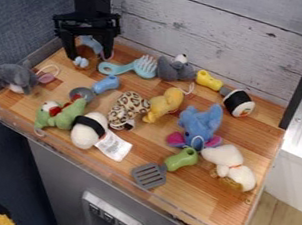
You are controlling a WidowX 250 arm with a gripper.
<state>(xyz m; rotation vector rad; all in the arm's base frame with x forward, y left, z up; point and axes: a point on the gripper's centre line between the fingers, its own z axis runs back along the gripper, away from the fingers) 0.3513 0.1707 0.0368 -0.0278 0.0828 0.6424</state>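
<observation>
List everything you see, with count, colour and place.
tabletop: 1, brown, centre
elephant: 1, grey, left
small toy: 1, blue, back left
hairbrush: 1, light blue, back
mouse: 1, grey, back
yellow tool: 1, yellow, back right
sushi toy: 1, black-white, right
ladle: 1, blue-grey, left
leopard toy: 1, spotted, centre
yellow toy: 1, yellow, centre
green toy: 1, green-red, front left
oval toy: 1, white-black, front left
big-eared toy: 1, blue-pink, right
spatula: 1, green-grey, front
dog: 1, white-brown, front right
socket panel: 1, whitish, below
wall: 1, whitish, behind
gripper: 1, black, back left
</observation>
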